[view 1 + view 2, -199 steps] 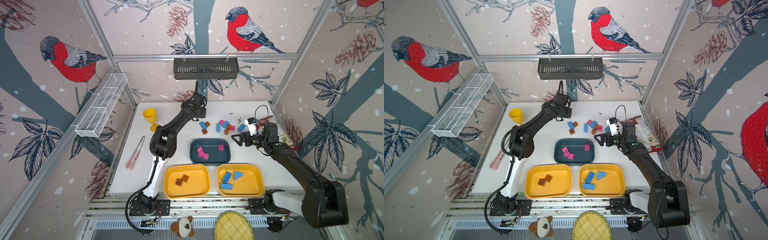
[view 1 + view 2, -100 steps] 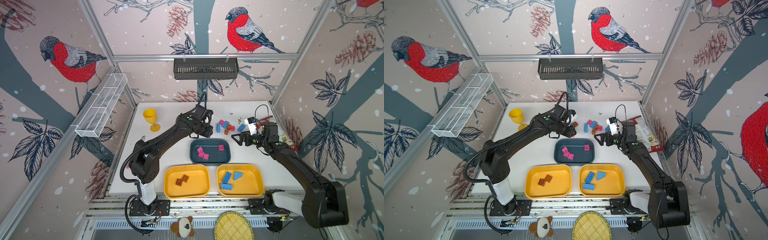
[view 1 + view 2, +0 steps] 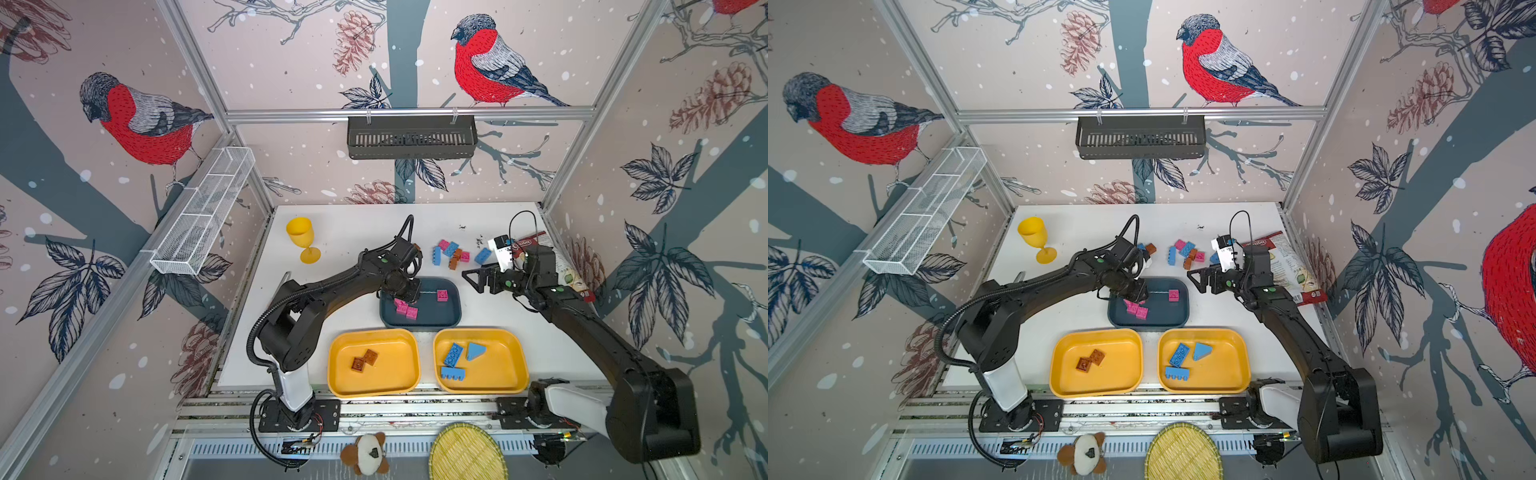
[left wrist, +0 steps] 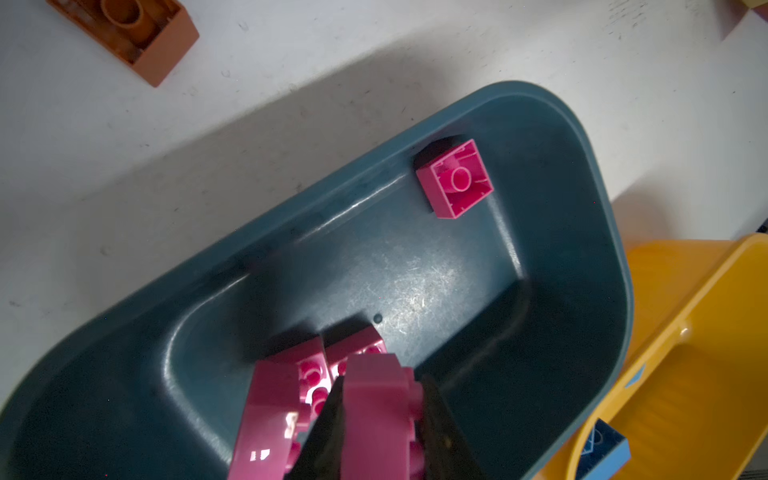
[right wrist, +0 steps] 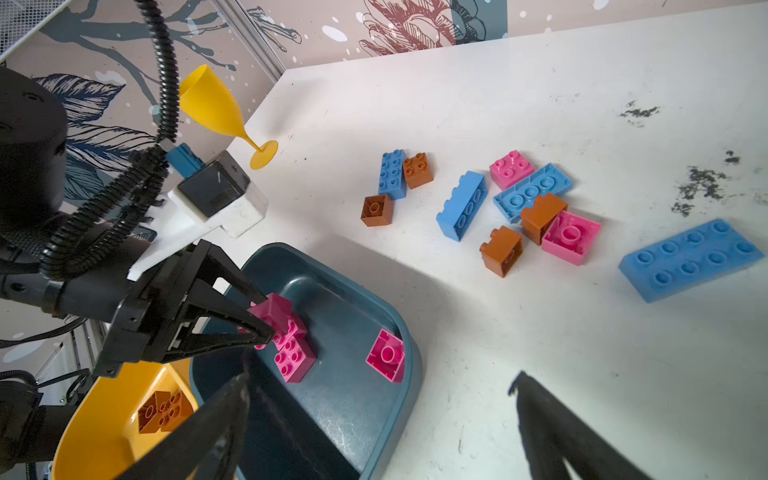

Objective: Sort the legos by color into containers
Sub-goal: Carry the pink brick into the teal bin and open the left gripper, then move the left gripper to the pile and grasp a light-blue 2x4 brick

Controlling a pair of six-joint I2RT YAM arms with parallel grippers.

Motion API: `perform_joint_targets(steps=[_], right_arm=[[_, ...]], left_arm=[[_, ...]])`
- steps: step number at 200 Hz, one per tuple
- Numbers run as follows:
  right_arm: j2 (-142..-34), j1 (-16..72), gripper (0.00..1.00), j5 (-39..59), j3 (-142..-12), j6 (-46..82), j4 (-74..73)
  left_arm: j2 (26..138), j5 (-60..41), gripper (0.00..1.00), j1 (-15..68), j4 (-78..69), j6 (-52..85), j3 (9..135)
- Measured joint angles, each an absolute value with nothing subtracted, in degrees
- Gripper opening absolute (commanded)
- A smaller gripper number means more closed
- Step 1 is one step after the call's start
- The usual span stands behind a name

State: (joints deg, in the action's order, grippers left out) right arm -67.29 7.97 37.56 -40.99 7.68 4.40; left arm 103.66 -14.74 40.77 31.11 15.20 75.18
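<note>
Left claw (image 5: 268, 316) now beside three legos (image 5: 295, 359)

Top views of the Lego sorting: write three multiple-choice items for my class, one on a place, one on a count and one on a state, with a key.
1. Where is the left gripper?
A over the teal tray
B beside the goblet
C under the black basket

2. How many blue pieces lie in a yellow tray?
A one
B three
C six

3. The right gripper is:
A shut on a brown brick
B shut on a blue brick
C open and empty

Key:
1 A, it grips a pink brick over that tray.
2 B, three show there in both top views.
3 C, its jaws stand wide apart with nothing between them.
</note>
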Motion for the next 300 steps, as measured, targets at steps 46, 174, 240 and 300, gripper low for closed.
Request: perform_joint_targets(steps=[46, 174, 240, 300], right_arm=[[-66.9, 8.1, 1.0, 37.3, -40.5, 7.7, 4.5], [-67.4, 8.1, 1.0, 37.3, -40.2, 7.7, 4.4], [-67.6, 8.1, 0.99, 37.3, -40.8, 7.7, 4.1], [-67.6, 7.9, 1.0, 37.3, -40.8, 7.7, 3.9]], left_arm=[[105.8, -11.6, 0.33, 40.0, 32.0, 15.0, 75.2], [106.3, -8.9, 0.69, 36.6, 33.6, 14.6, 83.0], [116.1, -7.1, 0.71, 30.8, 33.6, 16.3, 97.1], [127.6, -5.8, 0.7, 28.9, 32.2, 22.5, 106.8]])
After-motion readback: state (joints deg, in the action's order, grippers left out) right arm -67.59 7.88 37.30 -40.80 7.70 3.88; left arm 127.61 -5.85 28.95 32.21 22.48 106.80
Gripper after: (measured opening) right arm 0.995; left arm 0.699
